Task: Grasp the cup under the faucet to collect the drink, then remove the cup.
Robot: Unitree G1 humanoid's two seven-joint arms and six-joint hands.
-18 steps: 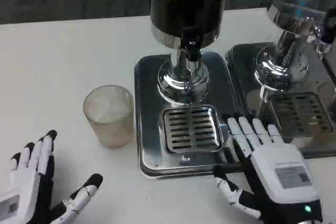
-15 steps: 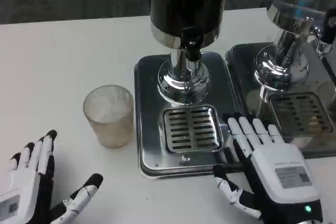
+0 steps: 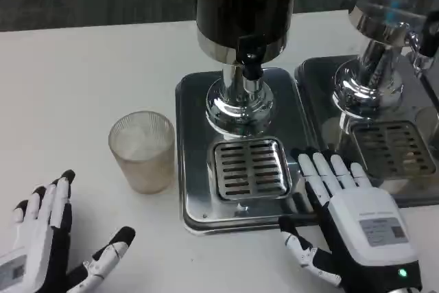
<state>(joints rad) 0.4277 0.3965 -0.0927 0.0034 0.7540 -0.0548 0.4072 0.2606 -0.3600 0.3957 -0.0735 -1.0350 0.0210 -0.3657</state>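
A ribbed translucent cup [image 3: 143, 150] stands upright on the white table, left of the steel drip tray [image 3: 195, 169] and apart from it. The dark drink dispenser [image 3: 245, 5] rises above the tray, its black faucet [image 3: 252, 60] over the slotted grate [image 3: 250, 167]; nothing stands on the grate. My left hand [image 3: 41, 245] lies at the lower left, fingers spread, holding nothing, below and left of the cup. My right hand [image 3: 353, 214] rests flat at the tray's right front corner, fingers stretched out, empty.
A second steel dispenser [image 3: 384, 25] with its own drip tray [image 3: 405, 190] stands at the right, close beside my right hand. The white table [image 3: 75, 80] stretches open to the left and behind the cup.
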